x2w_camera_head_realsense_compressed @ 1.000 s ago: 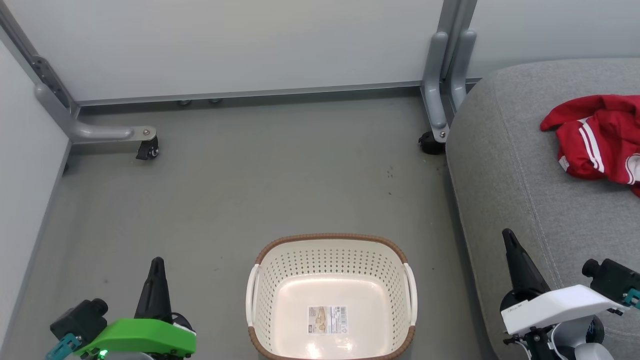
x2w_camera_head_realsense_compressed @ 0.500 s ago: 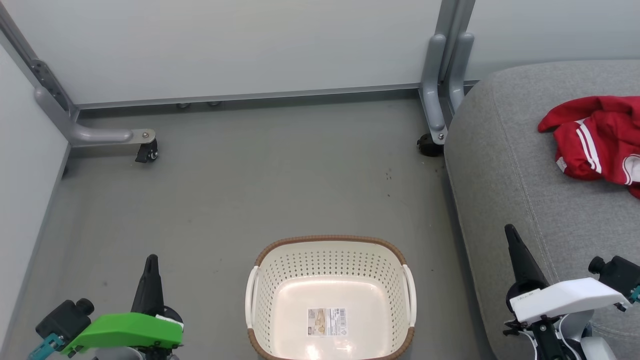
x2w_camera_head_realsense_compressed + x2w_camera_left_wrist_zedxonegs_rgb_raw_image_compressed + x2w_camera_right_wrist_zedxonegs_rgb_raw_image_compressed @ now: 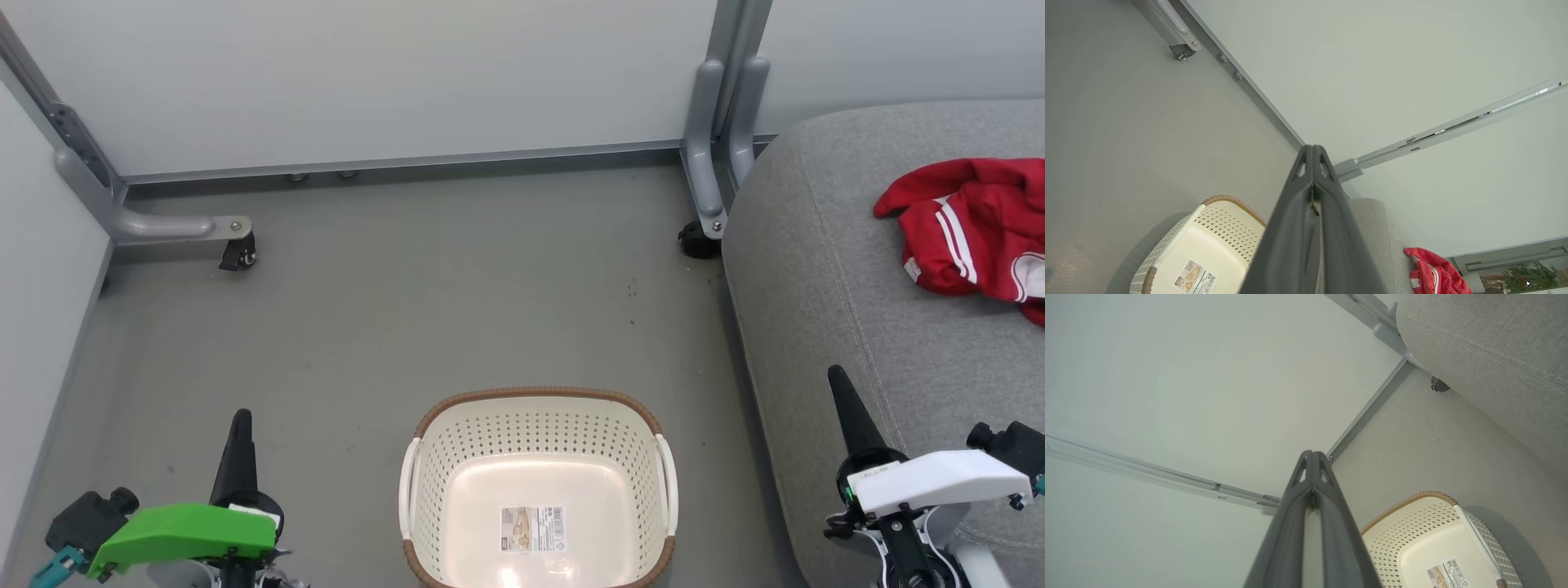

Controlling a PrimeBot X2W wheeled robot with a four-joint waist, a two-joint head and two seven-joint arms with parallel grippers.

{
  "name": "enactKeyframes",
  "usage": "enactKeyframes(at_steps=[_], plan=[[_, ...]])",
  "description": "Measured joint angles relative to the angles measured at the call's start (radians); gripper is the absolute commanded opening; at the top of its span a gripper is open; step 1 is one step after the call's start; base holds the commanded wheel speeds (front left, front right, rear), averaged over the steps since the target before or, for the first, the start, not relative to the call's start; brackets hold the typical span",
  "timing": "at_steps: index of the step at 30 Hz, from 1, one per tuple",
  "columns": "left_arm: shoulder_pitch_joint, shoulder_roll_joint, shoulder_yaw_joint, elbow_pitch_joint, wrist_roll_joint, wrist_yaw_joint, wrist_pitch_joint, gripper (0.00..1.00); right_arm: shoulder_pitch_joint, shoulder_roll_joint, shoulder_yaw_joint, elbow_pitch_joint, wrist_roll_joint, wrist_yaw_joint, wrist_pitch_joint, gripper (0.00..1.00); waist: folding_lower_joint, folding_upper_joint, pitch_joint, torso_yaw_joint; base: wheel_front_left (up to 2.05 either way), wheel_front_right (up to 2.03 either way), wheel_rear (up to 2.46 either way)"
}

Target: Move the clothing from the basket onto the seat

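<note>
Head view, contents listed from the task's things outward.

- Clothing (image 3: 971,233): red heap with white stripes, at 2 o'clock, lying on the seat (image 3: 824,310) and cut by the picture's edge. Whether it is one garment or two cannot be told. In the left wrist view, the clothing (image 3: 1433,273) is at 5 o'clock on the same cushion (image 3: 1372,228).
- Seat: grey woven cushion with a rounded edge and a stitched seam, taking up the 3 o'clock side.
- Basket (image 3: 535,394): cream, perforated, brown rim, white side handles, at 6 o'clock on the floor (image 3: 408,327), just beside the seat's edge. Its inner bottom shows, with a sticker label (image 3: 533,528) on it. Well apart from the clothing.
- Left gripper (image 3: 239,433): at 7 o'clock over the floor, fingers pointing to 12. In the left wrist view, the tips (image 3: 1312,155) are pressed together with nothing between them.
- Right gripper (image 3: 845,400): at 4 o'clock over the seat's front edge. In the right wrist view, the tips (image 3: 1311,457) meet likewise and hold nothing.
- Surroundings: pale wall panels (image 3: 367,73) from 10 to 1 o'clock; a grey metal frame leg (image 3: 709,139) at 1 o'clock; casters at 9 o'clock (image 3: 235,256) and 2 o'clock (image 3: 694,242).
</note>
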Motion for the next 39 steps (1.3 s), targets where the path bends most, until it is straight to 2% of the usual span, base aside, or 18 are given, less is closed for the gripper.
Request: enactKeyframes(at_steps=[39], plan=[[-0.043, -0.001, 0.057, 0.010, -0.360, -0.031, 0.095, 0.00, -0.060, -0.001, -0.036, 0.082, 0.355, 0.000, 0.045, 0.00, 0.0000, 0.0000, -0.019, -0.012, 0.00, 0.00, 0.00]])
